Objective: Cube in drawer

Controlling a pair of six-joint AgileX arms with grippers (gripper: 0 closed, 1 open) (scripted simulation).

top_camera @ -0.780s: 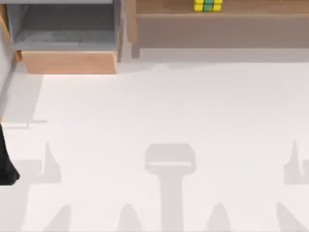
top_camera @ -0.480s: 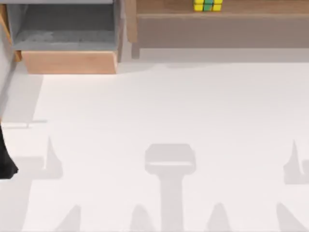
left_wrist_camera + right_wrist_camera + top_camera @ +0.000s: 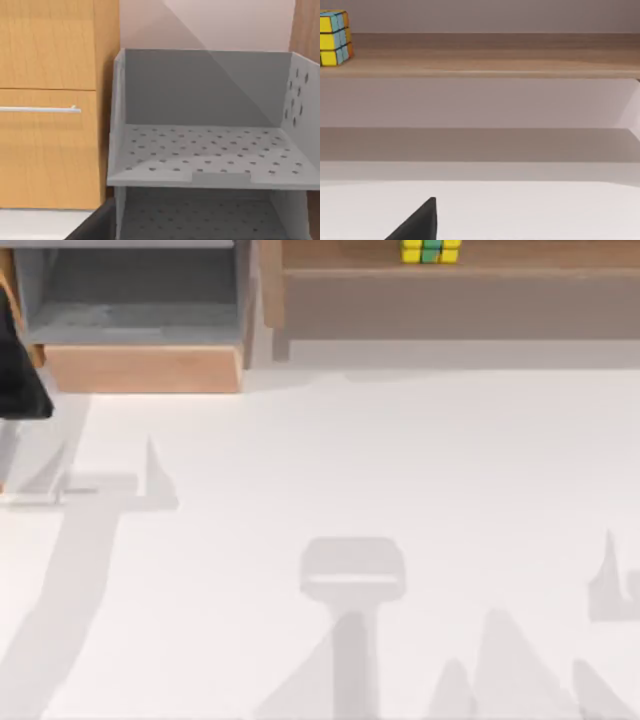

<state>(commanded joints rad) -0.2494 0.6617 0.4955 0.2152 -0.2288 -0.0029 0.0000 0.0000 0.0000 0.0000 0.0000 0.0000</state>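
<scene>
The cube [image 3: 431, 250], yellow and green tiles, sits on the long brown shelf [image 3: 450, 285] at the far edge of the table, right of centre. In the right wrist view the cube [image 3: 334, 37] stands at the left edge, far from a dark tip of my right gripper [image 3: 417, 223] low over the table. An open grey rack stands at the far left, its floor bare. My left gripper [image 3: 22, 375] shows as a dark shape at the left edge beside the rack. The left wrist view faces the rack's grey perforated floor [image 3: 200, 150].
The shut tan wooden drawer with a thin metal bar handle [image 3: 40, 109] stands beside the grey box in the left wrist view. A second grey compartment [image 3: 200, 217] lies under the upper floor. White tabletop [image 3: 350, 470] spreads in front of the shelf and rack.
My left arm has moved along the table's left edge from the near side up to beside the rack. Its shadows shifted with it. The cube and drawer have not moved.
</scene>
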